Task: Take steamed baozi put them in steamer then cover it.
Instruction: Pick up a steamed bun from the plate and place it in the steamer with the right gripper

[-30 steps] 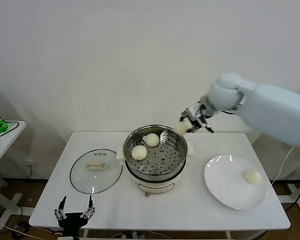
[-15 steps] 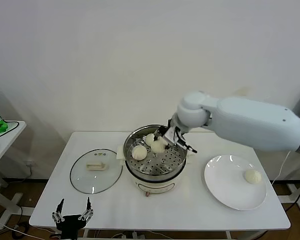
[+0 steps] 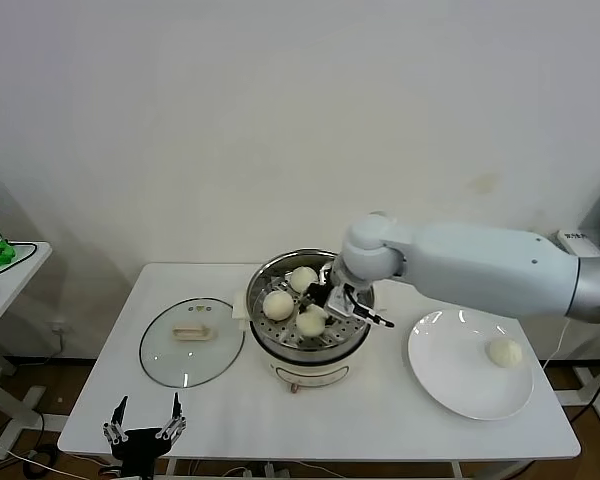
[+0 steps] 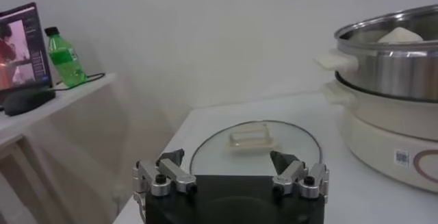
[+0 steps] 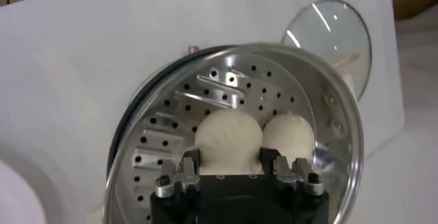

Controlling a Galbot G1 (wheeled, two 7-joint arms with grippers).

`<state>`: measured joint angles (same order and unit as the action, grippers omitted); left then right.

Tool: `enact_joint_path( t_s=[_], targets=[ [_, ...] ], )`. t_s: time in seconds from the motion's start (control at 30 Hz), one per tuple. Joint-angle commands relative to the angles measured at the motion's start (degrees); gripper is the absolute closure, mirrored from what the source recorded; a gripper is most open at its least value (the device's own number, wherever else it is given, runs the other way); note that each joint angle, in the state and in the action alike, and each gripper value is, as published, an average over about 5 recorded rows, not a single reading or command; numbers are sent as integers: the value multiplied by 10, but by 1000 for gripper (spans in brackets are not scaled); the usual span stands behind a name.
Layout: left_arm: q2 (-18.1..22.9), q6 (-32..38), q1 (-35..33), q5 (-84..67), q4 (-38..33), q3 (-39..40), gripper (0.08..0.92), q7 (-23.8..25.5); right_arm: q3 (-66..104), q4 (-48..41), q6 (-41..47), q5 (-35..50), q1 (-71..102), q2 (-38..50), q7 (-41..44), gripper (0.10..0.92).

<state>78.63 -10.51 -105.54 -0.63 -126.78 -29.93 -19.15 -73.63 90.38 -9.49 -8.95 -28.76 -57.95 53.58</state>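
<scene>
In the head view, the right claw [image 3: 320, 306] is seen inside the steamer [image 3: 357, 330], closed around a baozi [image 3: 311, 322] resting on the tray beside two others [image 3: 278, 304]; a fourth baozi [image 3: 504, 352] is left on the white plate [image 3: 450, 385], and the cover [image 3: 192, 341] lies on the counter [image 3: 380, 425]. In the left wrist view, the idle left claw [image 4: 230, 177] is spread (parked by the counter's edge). In the right wrist view, the bun [image 5: 228, 136] is pinched between the fingers [image 5: 189, 164]; if lifted before release, it could be dragged out.
</scene>
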Motion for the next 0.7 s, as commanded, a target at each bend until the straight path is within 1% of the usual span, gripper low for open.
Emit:
enact_joint_path(
  t_s=[0.03, 0.7],
  targets=[
    [0, 0, 0, -2, 0, 0, 177, 0, -6, -18, -34, -25, 7, -17, -5, 474],
    [2, 1, 2, -3, -1, 0, 177, -1, -13, -29, -66, -41, 3, -27, 2, 474]
  ],
)
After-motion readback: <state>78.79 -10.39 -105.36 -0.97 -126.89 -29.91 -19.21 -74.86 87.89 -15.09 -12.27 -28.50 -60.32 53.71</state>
